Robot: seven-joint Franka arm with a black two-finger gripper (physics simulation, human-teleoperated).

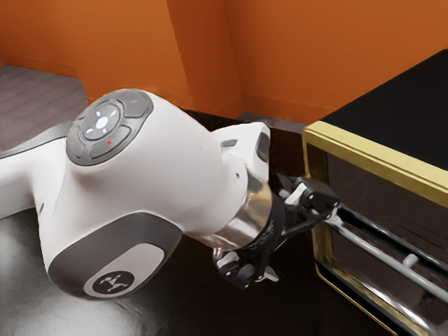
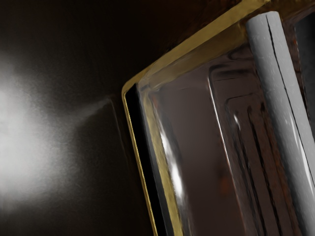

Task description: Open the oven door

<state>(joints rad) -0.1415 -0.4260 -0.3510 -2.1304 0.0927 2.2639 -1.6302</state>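
The gripper (image 1: 304,242) is open in the exterior view, its two fingers spread wide. One finger is beside the near end of the grey bar handle (image 1: 381,250); whether they touch I cannot tell. Behind the handle is the glass oven door (image 1: 364,187), which looks partly open on the gold-edged oven (image 1: 381,157). In the wrist view the handle (image 2: 281,93) runs lengthwise in front of the door's dark glass (image 2: 197,147). Nothing is seen held between the fingers.
A dark, shiny table (image 1: 175,308) lies under the arm and shows again beside the oven in the wrist view (image 2: 59,162). The oven's black top (image 1: 399,105) rises at the exterior view's right. Orange walls (image 1: 280,49) stand behind.
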